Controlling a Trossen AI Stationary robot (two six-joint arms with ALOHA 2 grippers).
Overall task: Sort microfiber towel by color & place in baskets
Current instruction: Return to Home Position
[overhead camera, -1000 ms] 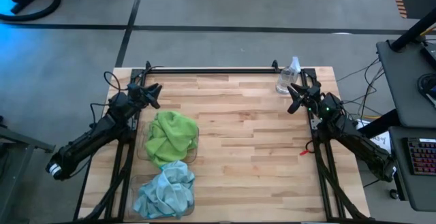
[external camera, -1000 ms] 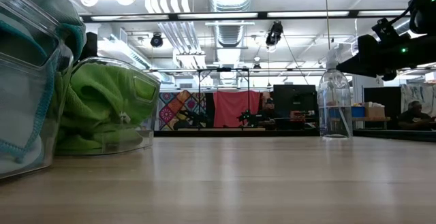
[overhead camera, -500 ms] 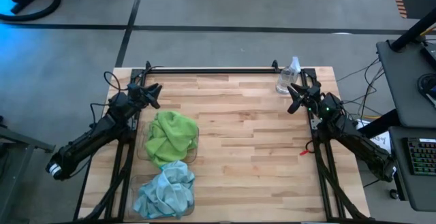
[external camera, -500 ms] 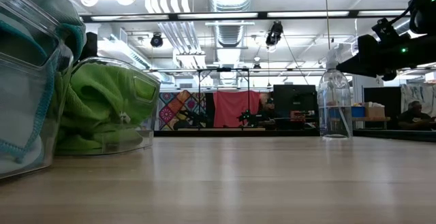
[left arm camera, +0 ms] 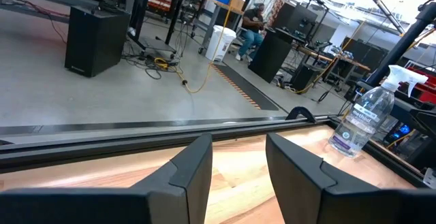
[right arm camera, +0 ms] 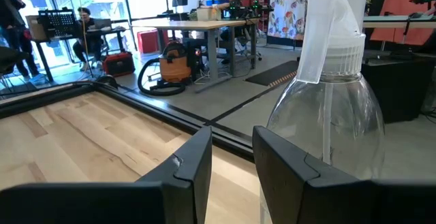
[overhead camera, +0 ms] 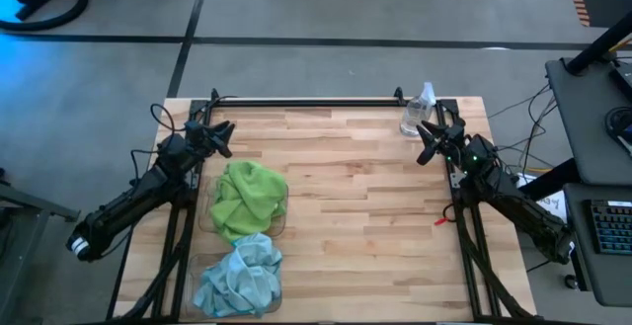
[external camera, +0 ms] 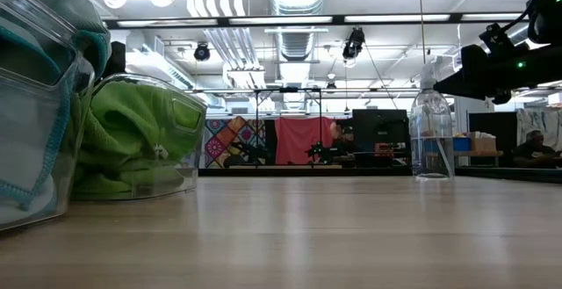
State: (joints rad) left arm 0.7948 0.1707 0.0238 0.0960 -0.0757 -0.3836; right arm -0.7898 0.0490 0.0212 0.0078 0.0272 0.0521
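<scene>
In the foreground, the left gripper (left arm camera: 238,144) shows its two dark fingers (left arm camera: 185,176) set apart, with nothing between them but the pale wooden plank table (left arm camera: 237,183). Just beyond the fingertips a black metal rail (left arm camera: 122,127) runs along the table's edge. A clear plastic spray bottle with a white trigger head (left arm camera: 360,118) stands upright on the wood near a corner. Farther back on the grey concrete floor (left arm camera: 82,91) are a black box-shaped cabinet (left arm camera: 95,39), a loose yellow cable (left arm camera: 199,81) and a white bin (left arm camera: 223,43), with a person in blue trousers (left arm camera: 253,25) just beside it.
</scene>
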